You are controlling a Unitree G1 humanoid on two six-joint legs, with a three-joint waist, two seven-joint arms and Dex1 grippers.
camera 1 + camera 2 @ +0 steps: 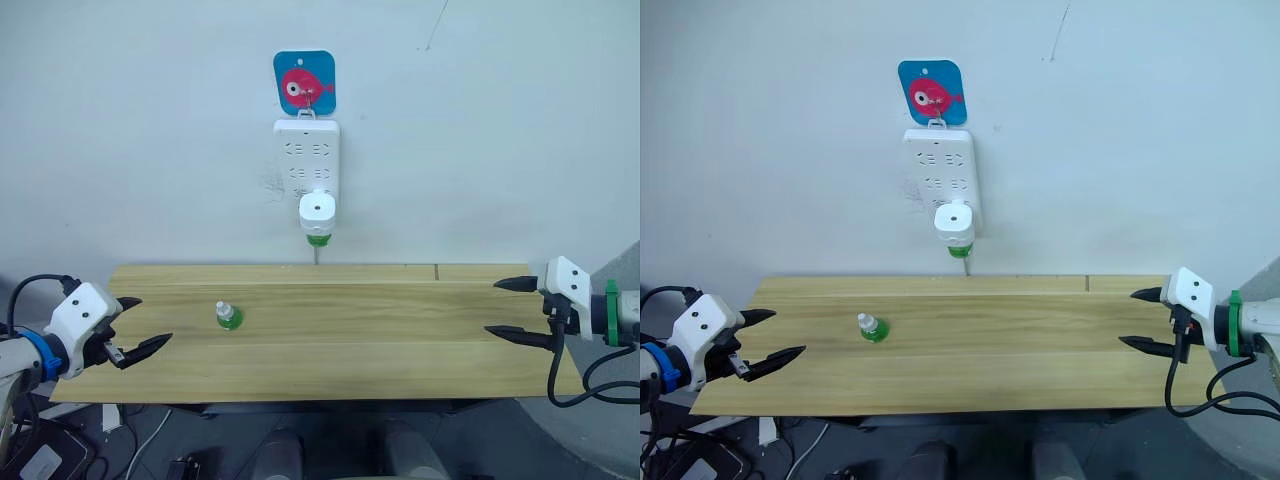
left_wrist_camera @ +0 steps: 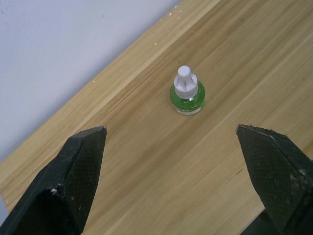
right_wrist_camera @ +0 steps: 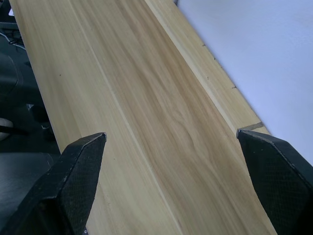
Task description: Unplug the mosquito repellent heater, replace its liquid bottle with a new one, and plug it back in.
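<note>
The white mosquito repellent heater is plugged into the lower end of a white wall power strip, with a green liquid bottle screwed in beneath it. A second small green bottle with a white cap stands upright on the wooden table, left of centre; it also appears ahead of the left fingers. My left gripper hovers open at the table's left end, empty. My right gripper is open and empty at the right end.
A blue card with a pink fish hangs on the wall above the strip. A thin cord drops from the strip behind the table. Cables trail off the right arm past the table's edge.
</note>
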